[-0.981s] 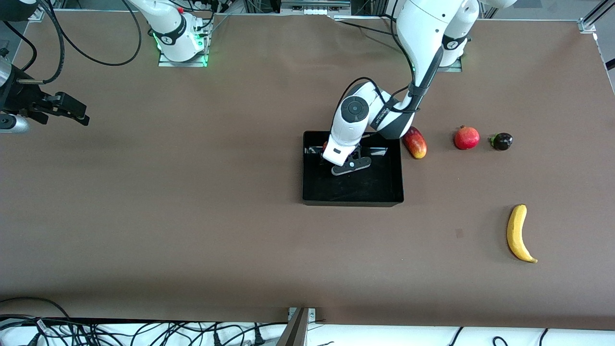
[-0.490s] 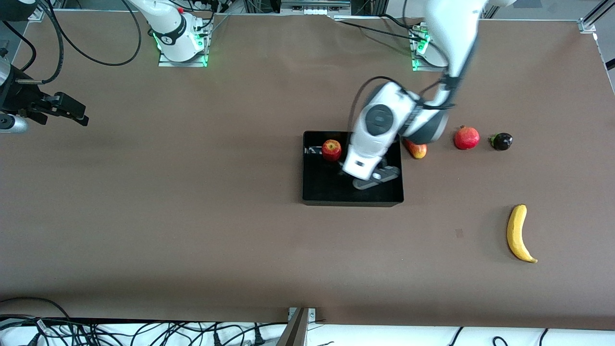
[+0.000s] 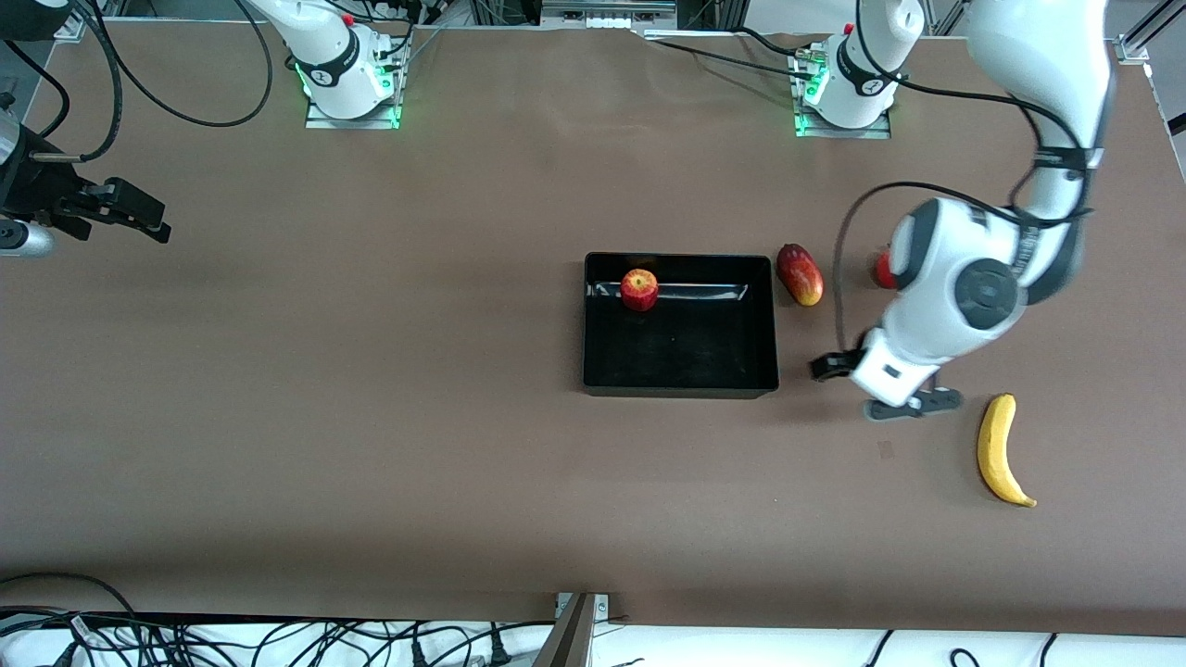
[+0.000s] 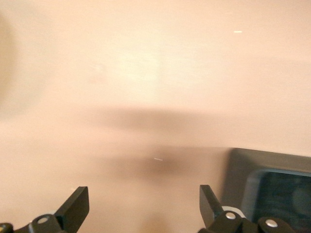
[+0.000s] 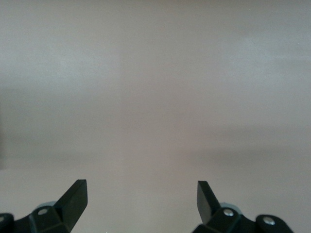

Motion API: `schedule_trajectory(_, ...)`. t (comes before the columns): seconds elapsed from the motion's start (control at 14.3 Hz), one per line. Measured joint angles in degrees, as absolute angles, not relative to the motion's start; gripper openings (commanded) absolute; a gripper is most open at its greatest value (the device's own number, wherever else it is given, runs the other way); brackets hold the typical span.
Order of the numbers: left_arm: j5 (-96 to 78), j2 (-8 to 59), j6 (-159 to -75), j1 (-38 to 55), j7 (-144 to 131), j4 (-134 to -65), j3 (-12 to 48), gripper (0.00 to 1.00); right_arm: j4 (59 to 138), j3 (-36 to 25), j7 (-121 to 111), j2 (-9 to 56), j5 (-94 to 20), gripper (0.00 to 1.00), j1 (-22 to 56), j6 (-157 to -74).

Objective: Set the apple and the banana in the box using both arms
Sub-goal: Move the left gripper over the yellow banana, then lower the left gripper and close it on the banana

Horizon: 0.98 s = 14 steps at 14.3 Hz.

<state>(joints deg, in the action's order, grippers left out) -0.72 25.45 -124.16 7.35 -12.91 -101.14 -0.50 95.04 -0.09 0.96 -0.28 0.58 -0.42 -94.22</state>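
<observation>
I see 1 of 2 fruits done: apple (image 3: 639,289) in box (image 3: 760,320), banana (image 3: 1001,451) on the desk, left hand (image 3: 885,389) spread over bare desk between them, right hand (image 3: 125,215) spread, waiting.

The table (image 3: 371,417) has a matt brown covering, smooth and cloth-like. The box (image 3: 680,378) looks like black plastic, its inner walls glossy with a bright streak of reflection. The apple (image 3: 639,289) has shiny, streaked skin; the banana (image 3: 997,450) looks smooth and waxy. The arms (image 3: 954,296) wear glossy white shells with black caps.
</observation>
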Motion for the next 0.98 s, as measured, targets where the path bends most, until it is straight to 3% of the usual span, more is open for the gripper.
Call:
schedule_trajectory(0.56,3.58,32.4,-137.44,-5.93,13.32,-100.98,-2.21,1.0,95.03,-0.09,0.96,-0.28,0.58,1.0,-0.43,-94.22)
schedule_trajectory(0.98,4.59,37.6,-138.68,-8.41,24.02,-94.89,-2.09,1.0,95.02,-0.09,0.96,-0.28,0.58,1.0,-0.43,-94.25)
